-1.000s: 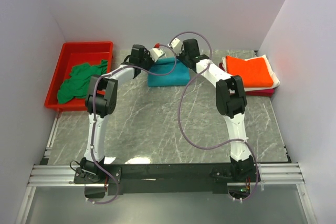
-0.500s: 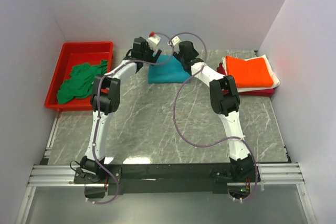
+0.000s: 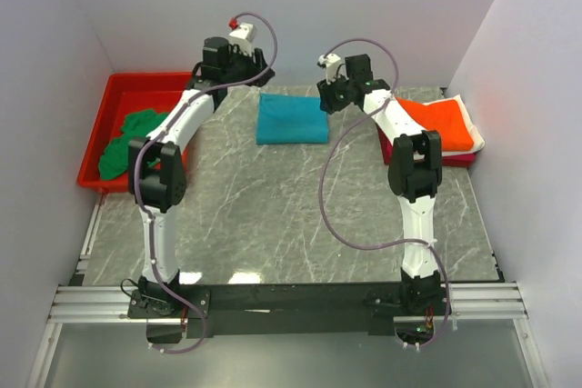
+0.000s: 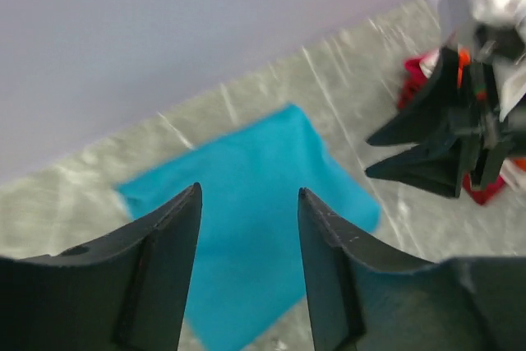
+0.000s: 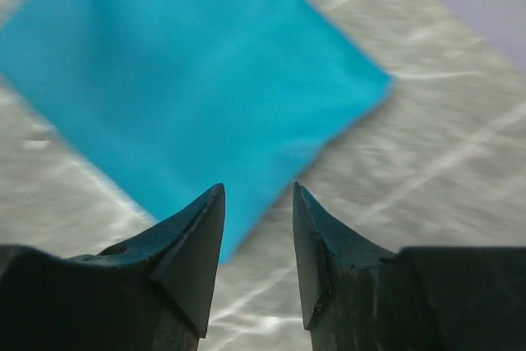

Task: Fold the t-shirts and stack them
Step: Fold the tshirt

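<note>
The teal t-shirt [image 3: 291,118] lies folded in a flat rectangle on the marble table, near the back. My left gripper [image 3: 257,68] hovers above its back left corner, open and empty; in the left wrist view the teal t-shirt [image 4: 255,195] shows between the fingers of the gripper [image 4: 249,191]. My right gripper [image 3: 327,97] hangs open and empty just off the shirt's right edge; the right wrist view has the gripper [image 5: 259,188] over the teal t-shirt's [image 5: 189,63] edge. An orange t-shirt [image 3: 436,123] tops a folded stack at the right. A dark green t-shirt [image 3: 136,141] lies crumpled in the bin.
A red plastic bin [image 3: 150,79] stands at the back left, on the table. White and magenta cloth [image 3: 453,159] shows under the orange shirt. Walls close in on the left, back and right. Purple cables loop over the table's middle.
Both grippers have let go of the teal shirt and opened, and the left one has risen. The shirt now lies flat and uncovered.
</note>
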Controlling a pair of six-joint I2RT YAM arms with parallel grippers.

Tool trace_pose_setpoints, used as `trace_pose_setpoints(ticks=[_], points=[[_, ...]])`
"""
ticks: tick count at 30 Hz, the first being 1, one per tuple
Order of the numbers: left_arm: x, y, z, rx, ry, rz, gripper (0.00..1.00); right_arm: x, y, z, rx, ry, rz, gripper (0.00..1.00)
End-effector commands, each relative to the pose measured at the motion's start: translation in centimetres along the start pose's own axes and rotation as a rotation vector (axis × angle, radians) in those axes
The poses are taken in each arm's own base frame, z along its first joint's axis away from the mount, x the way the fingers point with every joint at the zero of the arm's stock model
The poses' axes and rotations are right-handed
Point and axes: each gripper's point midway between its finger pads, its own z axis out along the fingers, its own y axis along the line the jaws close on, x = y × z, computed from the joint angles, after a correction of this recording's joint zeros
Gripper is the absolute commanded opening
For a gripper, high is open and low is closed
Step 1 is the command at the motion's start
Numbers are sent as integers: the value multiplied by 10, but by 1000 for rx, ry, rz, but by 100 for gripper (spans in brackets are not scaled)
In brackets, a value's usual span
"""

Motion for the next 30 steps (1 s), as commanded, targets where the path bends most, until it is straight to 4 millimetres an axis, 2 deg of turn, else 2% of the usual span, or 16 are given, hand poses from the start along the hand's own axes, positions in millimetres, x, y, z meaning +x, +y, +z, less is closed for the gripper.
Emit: trace_pose_setpoints(ticks=[1,2,3,4,8,10,11,12,15,18,21,27,30], points=[[92,-17,18,126,240,-225,55,-15,55,-11,-270,4,161,45],[99,-13,20,113,248,-254,53,-11,55,-9,-265,26,197,45],[114,-16,19,133,273,-278,53,-6,56,-4,-275,36,232,45],[118,-18,18,146,272,-283,52,-2,56,-3,-285,43,255,44],[138,-22,20,182,294,-325,46,10,62,2,-313,52,313,31],[157,-20,24,183,330,-357,45,13,60,12,-323,77,351,26],[160,-19,26,177,340,-373,43,22,63,14,-312,130,385,21],[177,-16,27,167,379,-398,43,21,56,21,-292,137,395,20],[199,-9,30,126,428,-430,41,42,43,29,-187,211,446,20],[216,0,27,75,462,-462,42,59,39,31,-128,262,502,20],[223,2,26,62,479,-489,43,75,36,33,-89,319,529,20],[238,0,15,41,533,-513,44,99,42,28,-81,404,570,20],[254,-7,-2,40,588,-526,43,110,52,19,-103,446,581,20]])
